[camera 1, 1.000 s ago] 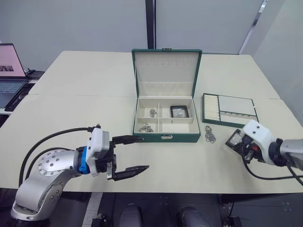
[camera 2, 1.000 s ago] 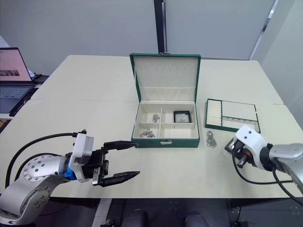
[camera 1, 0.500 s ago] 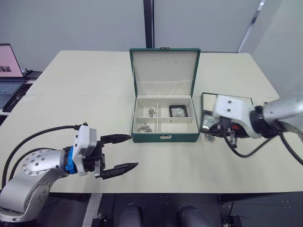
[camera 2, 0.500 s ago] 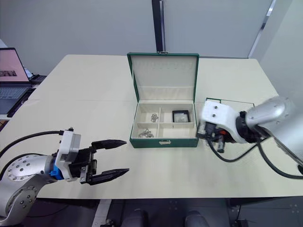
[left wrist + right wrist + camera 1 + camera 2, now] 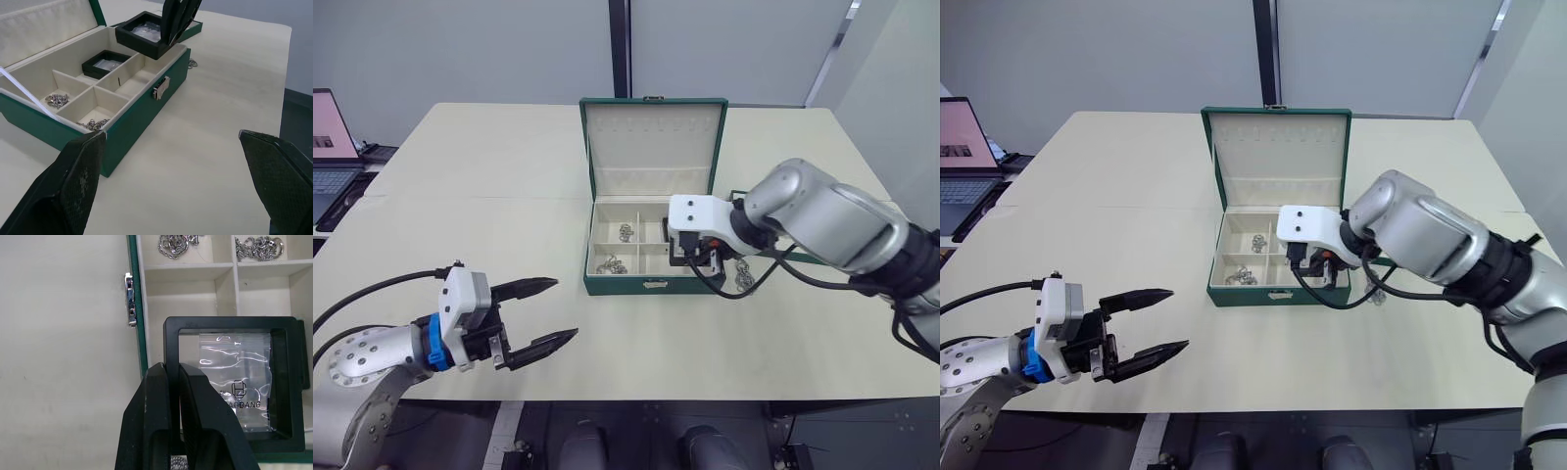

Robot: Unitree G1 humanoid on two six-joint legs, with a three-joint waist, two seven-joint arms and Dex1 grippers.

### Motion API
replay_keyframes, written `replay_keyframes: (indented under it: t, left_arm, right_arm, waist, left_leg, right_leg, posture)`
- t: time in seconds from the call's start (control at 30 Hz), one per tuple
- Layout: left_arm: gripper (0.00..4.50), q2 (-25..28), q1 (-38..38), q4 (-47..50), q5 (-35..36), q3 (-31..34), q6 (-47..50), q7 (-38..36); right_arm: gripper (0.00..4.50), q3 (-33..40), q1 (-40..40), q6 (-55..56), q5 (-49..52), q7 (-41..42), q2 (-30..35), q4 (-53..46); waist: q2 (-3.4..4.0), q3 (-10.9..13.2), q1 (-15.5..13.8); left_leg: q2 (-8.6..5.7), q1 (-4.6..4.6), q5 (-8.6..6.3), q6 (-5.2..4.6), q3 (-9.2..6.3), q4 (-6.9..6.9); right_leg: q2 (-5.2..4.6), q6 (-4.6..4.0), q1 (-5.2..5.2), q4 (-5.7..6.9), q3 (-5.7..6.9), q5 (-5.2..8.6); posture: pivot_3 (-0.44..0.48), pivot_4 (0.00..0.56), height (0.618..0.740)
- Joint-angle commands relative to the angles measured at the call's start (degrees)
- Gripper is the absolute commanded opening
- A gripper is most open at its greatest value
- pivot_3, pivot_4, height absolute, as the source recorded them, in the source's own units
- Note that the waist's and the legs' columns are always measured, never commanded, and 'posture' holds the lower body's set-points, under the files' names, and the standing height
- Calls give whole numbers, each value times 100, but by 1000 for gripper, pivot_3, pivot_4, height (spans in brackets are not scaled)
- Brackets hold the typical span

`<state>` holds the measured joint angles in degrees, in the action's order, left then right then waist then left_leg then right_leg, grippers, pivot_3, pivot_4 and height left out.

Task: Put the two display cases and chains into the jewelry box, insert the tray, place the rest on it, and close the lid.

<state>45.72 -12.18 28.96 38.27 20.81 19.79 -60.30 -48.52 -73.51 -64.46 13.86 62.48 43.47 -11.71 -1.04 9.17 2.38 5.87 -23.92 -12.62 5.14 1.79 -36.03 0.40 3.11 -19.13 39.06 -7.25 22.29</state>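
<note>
Since a second ago the right hand (image 5: 168,428) has swung in from the right part of the desk (image 5: 470,225), where it pinched the second display case (image 5: 234,384), and now holds that case by its frame edge just above the front right compartment of the jewelry box (image 5: 651,286); its two fingers are clamped tight on the black rim. The left hand (image 5: 540,313) has drawn back toward the near left part of the desk and hangs there with its fingers spread wide and nothing between them. As for progress, the first display case (image 5: 105,63) already lies in the rear right compartment, and two chains (image 5: 626,233) sit in the two left compartments, rear and front. The held case is over the box but, judging by the left wrist view, not yet set down inside. One more chain (image 5: 745,278) lies on the desk just beside the box's right wall. The tray (image 5: 736,201) rests on the desk behind the right arm, still to be inserted, and the lid (image 5: 653,137) stands upright, open. What goes on the tray I cannot make out.
</note>
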Motion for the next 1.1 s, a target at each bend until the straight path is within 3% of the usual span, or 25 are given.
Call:
replay_keyframes:
  t: [0.03,0.37,1.1]
  left_arm:
    - [4500,-33,-60,209,-30,194,-167,64]
    - [4500,-69,-204,361,-23,236,-229,175]
    - [4500,-20,-258,422,-19,209,-290,103]
  right_arm:
    - [16,19,-217,208,-263,167,-184,192]
    - [16,-14,-7,370,-527,545,-522,520]
    - [16,104,410,608,-978,714,-630,876]
  waist:
    - [0,0,-8]
    - [-2,-1,3]
    - [-3,-2,10]
  left_leg:
    - [0,0,0,0,0,0]
    - [0,0,0,0,0,1]
    - [-1,1,0,0,-1,2]
  right_leg:
    - [0,0,0,0,0,0]
    - [1,0,0,0,1,0]
    - [1,0,2,0,1,0]
  posture:
    - [0,150,740]
    - [0,150,740]
    - [0,150,740]
